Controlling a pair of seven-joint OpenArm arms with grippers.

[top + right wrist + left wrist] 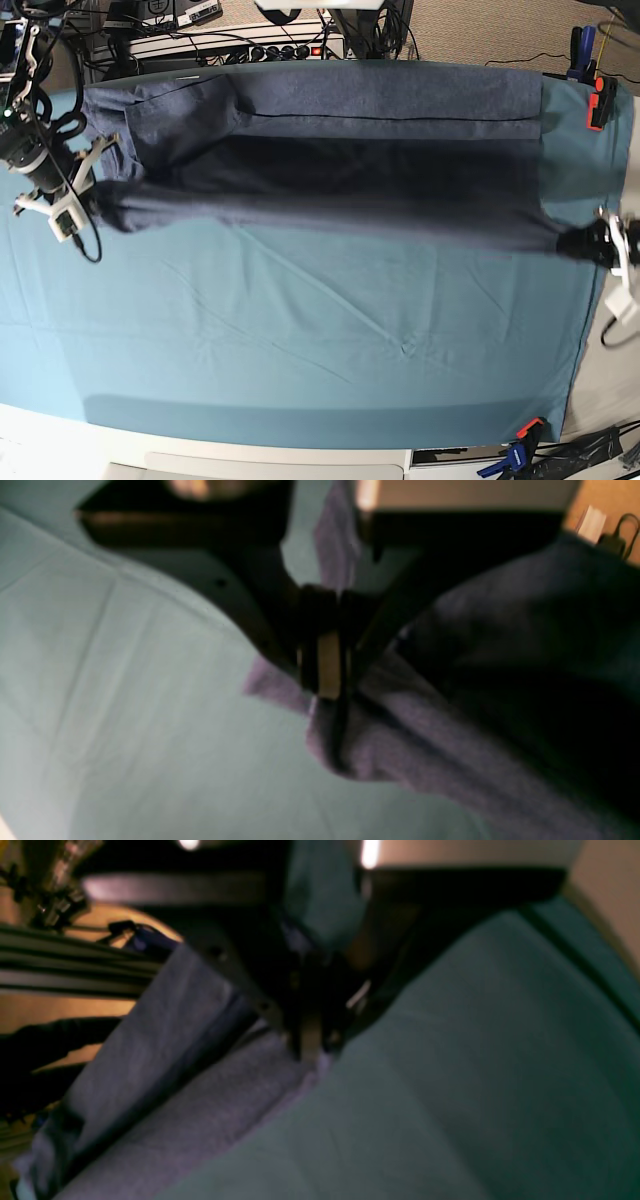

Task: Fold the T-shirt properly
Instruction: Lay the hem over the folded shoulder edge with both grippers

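Evenly is how I want to carry this fold. Nearest in the base view, the teal table cloth (pixel 330 370) spreads over the table, with shallow creases that the shirt could catch on if I let it drag, so I would keep the hem low but just clear of it.

Beyond that, the T-shirt (pixel 330 217) lies across the scene, its near edge drawn out between my two hands and bowing a little at the middle. My left gripper (pixel 578 242), at the scene's right, has its jaws clamped on one end of that edge; my right gripper (pixel 92 203), at the scene's left, has its jaws closed on the bunched other end. I judge this to be a fold of the near edge toward the far side, and both hands should travel at one pace and height, or the panel will skew. A touch of outward tension would take out the bow; too much could pull the thin pinch at my left out.

Farther back, a smooth band of shirt runs along the far side, with a rumpled part at far left. I would match my edge to that band, lower both ends together, then part my jaws gently so neither corner lifts.
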